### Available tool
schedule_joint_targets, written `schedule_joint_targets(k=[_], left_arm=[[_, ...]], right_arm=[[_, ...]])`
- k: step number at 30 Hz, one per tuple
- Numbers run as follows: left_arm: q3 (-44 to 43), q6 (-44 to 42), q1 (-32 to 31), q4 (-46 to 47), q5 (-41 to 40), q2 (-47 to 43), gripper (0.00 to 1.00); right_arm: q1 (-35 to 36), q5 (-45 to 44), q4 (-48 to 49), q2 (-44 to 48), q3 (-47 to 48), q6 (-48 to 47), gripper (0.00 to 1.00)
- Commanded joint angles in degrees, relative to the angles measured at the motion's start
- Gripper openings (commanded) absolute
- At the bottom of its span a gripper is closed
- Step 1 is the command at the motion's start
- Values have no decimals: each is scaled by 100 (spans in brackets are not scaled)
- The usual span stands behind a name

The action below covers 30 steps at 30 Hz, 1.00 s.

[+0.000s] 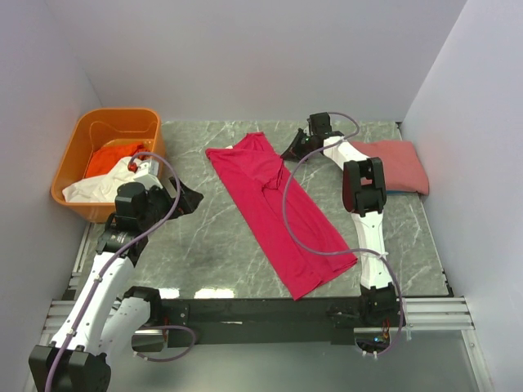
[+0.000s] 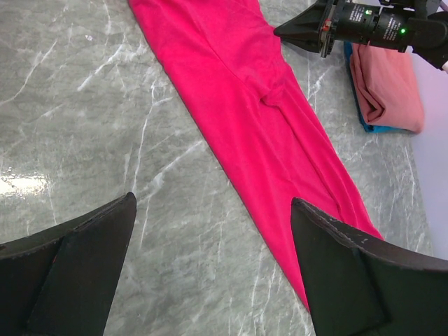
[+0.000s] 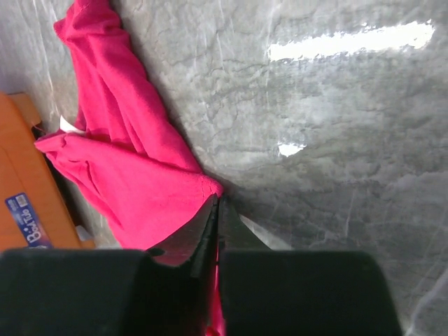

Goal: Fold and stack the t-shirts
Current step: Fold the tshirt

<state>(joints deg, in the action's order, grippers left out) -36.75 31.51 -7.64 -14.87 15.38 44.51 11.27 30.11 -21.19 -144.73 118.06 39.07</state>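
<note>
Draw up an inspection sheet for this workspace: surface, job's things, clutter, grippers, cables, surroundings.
Surface: grey marble table, glare patches.
Job's things: crimson shirt lying long and diagonal, mid-table; folded salmon shirt on a blue shirt, far right; orange cloth and white cloth in the orange tub.
Clutter: orange tub, far left.
Grippers: left gripper open above bare table; right gripper, jaws shut on the crimson shirt's far end.
Cables: lilac cables loop along both arms; the right one hangs over the crimson shirt.
Surroundings: plain white walls on three sides.
</note>
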Motion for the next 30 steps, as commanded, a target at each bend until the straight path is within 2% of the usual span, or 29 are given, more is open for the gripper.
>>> schedule_joint_targets(k=[1,9,20,30], left_arm=[[1,-75,8,125,123,-65,97],[1,-75,8,143,194,-22,97],[10,-57,8,143,247,-65,97],[19,-66,8,143,273,-109,97]], right_arm=[[-10,-163,159,102,7,-145,2],[51,-374,695,875,-529,-584,0],[323,-427,801,1306,-890,-962,0],[894,-962,722,1711,-1233,-1524,1]])
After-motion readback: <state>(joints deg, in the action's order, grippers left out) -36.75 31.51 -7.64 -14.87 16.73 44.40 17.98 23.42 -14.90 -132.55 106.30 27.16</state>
